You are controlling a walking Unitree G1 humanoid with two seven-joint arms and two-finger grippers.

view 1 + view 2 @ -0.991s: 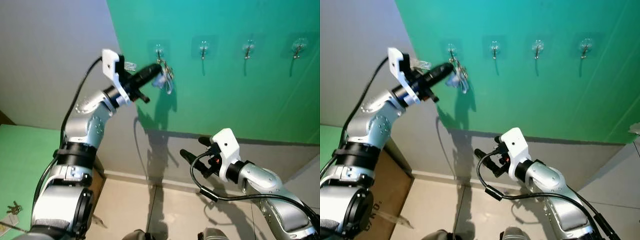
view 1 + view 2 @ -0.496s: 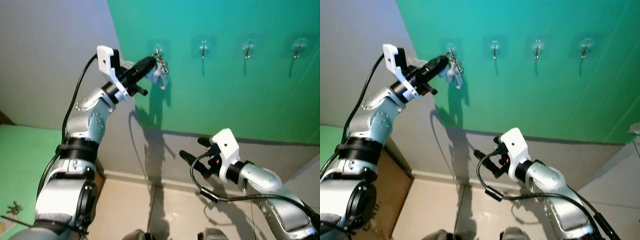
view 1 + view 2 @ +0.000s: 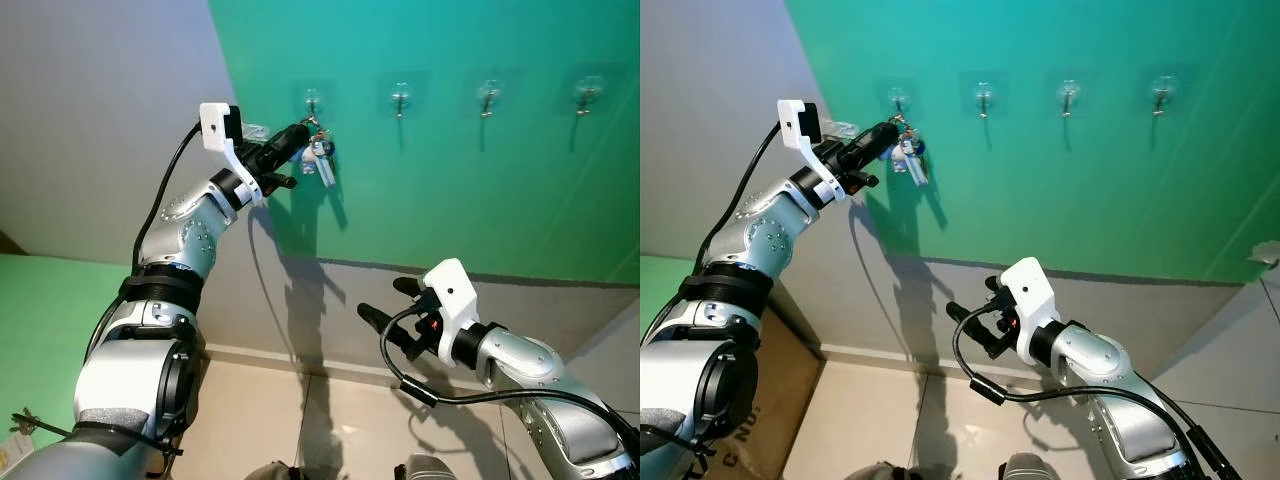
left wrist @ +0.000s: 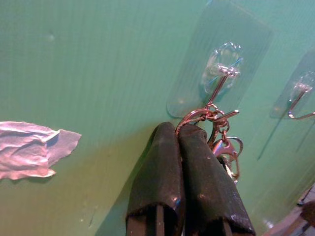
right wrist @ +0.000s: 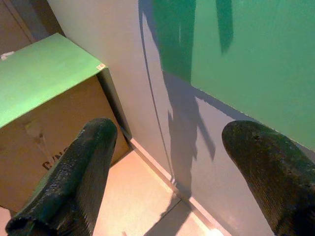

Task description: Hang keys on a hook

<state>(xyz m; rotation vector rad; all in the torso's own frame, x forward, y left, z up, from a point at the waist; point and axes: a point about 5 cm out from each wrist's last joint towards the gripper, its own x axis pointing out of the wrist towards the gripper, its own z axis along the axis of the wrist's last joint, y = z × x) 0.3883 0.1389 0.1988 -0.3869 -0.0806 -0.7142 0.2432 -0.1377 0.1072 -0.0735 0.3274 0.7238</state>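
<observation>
Left gripper (image 3: 300,136) is raised against the green wall (image 3: 450,200), fingers pinched tight on the ring of the keys (image 3: 320,155), right at the leftmost hook (image 3: 312,100). From the left wrist view the two black fingers (image 4: 197,172) press together with the ring (image 4: 194,117) caught at their tips, the ring sitting at the foot of that clear stick-on hook (image 4: 221,69), touching or nearly so; whether it is actually over the hook I cannot tell. A clasp and second ring (image 4: 226,147) dangle beside the fingers, and a torn piece of pale tape (image 4: 34,150) is stuck to the wall nearby

Compared with a second ago, the bunch is still about as high under the hook and hangs tighter against the wall, the gripper nearer to it

Three more hooks run to the right along the wall, the next one (image 3: 400,97) bare. Right gripper (image 3: 385,310) is held low and near, fingers spread wide; its wrist view looks down at a cardboard box (image 5: 44,123) with a green top standing by the grey lower wall, faint dark lettering on its side too cut off to read
</observation>
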